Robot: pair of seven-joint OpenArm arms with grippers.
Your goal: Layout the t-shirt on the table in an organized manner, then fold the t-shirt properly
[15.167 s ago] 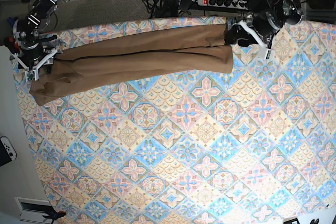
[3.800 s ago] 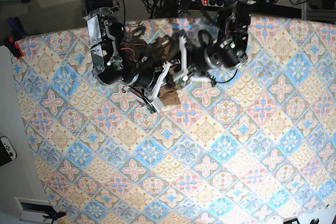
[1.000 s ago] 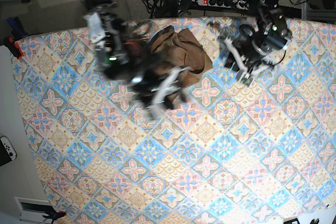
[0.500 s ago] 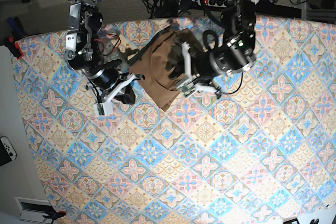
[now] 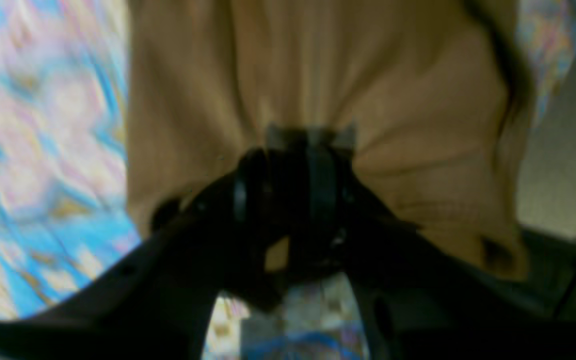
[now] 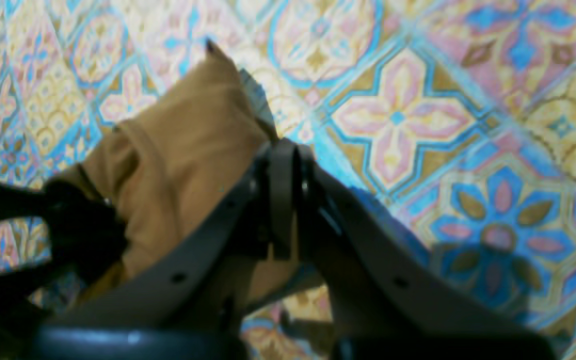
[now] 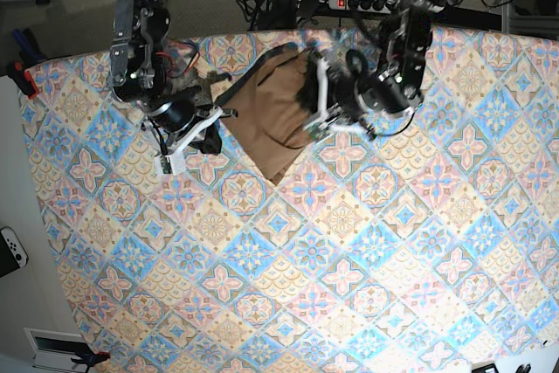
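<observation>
- The t-shirt (image 7: 272,115) lay bunched into a compact tan-brown bundle on the table (image 7: 367,251), between the two arms, near the far edge in the base view.
- The left gripper (image 5: 298,165) was part open above the t-shirt's (image 5: 318,75) cloth, holding none of it; folds fanned out beyond its tips, and most of the fabric spread beyond and above it in the blurred left wrist view.
- In the base view the left gripper (image 7: 313,98) sat at the bundle's right edge, hovering above it.
- The right gripper (image 6: 285,195) had its jaws pressed together, with no gap between them; whether any cloth was caught there could not be told.
- The t-shirt (image 6: 183,165) lay just to the left of and beyond that gripper in the right wrist view, one pointed corner sticking up past the tips.
- Patterned table (image 6: 418,115) cloth showed to the right of the right gripper.
- In the base view the right gripper (image 7: 203,133) was at the left side of the bundle, just beside it.
</observation>
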